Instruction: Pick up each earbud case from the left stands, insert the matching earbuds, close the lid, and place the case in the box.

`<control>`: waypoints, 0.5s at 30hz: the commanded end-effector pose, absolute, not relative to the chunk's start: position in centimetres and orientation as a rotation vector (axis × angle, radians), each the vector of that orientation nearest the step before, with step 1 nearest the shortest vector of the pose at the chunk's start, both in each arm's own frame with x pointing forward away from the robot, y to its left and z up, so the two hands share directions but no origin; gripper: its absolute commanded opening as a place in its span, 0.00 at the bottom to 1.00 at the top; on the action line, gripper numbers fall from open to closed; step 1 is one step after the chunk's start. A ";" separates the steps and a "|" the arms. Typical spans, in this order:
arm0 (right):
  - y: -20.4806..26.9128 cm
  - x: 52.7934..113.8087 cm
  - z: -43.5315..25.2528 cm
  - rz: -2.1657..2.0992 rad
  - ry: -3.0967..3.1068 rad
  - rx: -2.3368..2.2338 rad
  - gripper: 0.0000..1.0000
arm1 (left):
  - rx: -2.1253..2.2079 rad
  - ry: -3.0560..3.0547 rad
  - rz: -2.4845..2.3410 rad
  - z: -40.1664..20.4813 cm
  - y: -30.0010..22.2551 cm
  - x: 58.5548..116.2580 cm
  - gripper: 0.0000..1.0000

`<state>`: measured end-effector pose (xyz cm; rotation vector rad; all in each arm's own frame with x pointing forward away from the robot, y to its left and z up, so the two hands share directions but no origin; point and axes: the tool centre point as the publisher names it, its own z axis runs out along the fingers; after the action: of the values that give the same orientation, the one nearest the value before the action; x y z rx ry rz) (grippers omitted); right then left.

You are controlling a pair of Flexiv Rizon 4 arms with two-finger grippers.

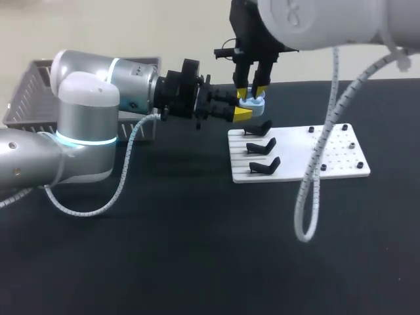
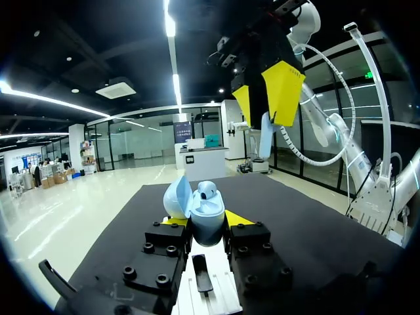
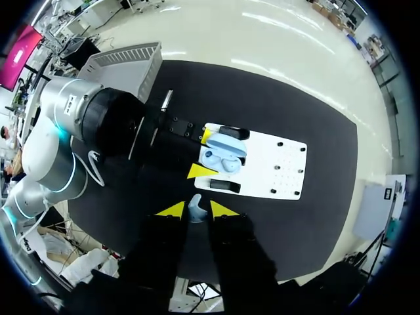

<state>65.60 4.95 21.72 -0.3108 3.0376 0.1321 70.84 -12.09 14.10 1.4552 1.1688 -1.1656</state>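
My left gripper (image 1: pixel 241 112) is shut on a light-blue earbud case (image 2: pixel 209 226), gripping its body from both sides and holding it above the table. The lid stands open, and one earbud (image 2: pixel 208 191) sits in the case. Right above it hangs my right gripper (image 1: pixel 252 88), shut on a light-blue earbud (image 3: pixel 195 208) pinched between its yellow tips. In the left wrist view that earbud (image 2: pixel 265 133) hangs a short way above the open case. From the right wrist the case (image 3: pixel 223 156) lies straight ahead, over the edge of the white stand board (image 3: pixel 282 167).
The white board (image 1: pixel 331 157) lies on the black table and carries three black stands (image 1: pixel 262 148) on its left part. A grey basket (image 1: pixel 29 92) stands at the far left, behind my left arm. A white cable (image 1: pixel 308 197) droops from my right arm over the board.
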 end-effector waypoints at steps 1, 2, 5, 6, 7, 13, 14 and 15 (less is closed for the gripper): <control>5.2 66.5 21.5 0.127 3.052 -0.317 0.00 | 1.455 1.168 -1.165 14.0 -12.1 70.9 0.00; 5.2 66.6 21.5 0.126 3.052 -0.327 0.00 | 1.455 1.168 -1.165 14.0 -12.1 70.9 0.00; 5.3 66.9 21.5 0.127 3.049 -0.348 0.00 | 1.455 1.168 -1.165 14.0 -12.1 70.9 0.00; 5.3 67.1 21.5 0.126 3.049 -0.350 0.00 | 1.455 1.168 -1.165 14.0 -12.1 70.9 0.00; 5.4 67.2 21.5 0.132 3.050 -0.356 0.00 | 1.455 1.168 -1.165 14.0 -12.1 70.9 0.00; 5.6 67.9 21.2 0.140 3.054 -0.372 0.00 | 1.455 1.168 -1.165 14.0 -12.1 70.9 0.00; 5.7 68.0 21.1 0.141 3.054 -0.374 0.00 | 1.455 1.168 -1.165 14.0 -12.1 70.9 0.00; 5.7 68.1 21.0 0.142 3.053 -0.377 0.00 | 1.455 1.168 -1.165 14.0 -12.1 70.9 0.00</control>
<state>67.60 5.48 21.20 -0.3736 3.0444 0.1437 70.84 -12.09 14.10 1.4552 1.1688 -1.1656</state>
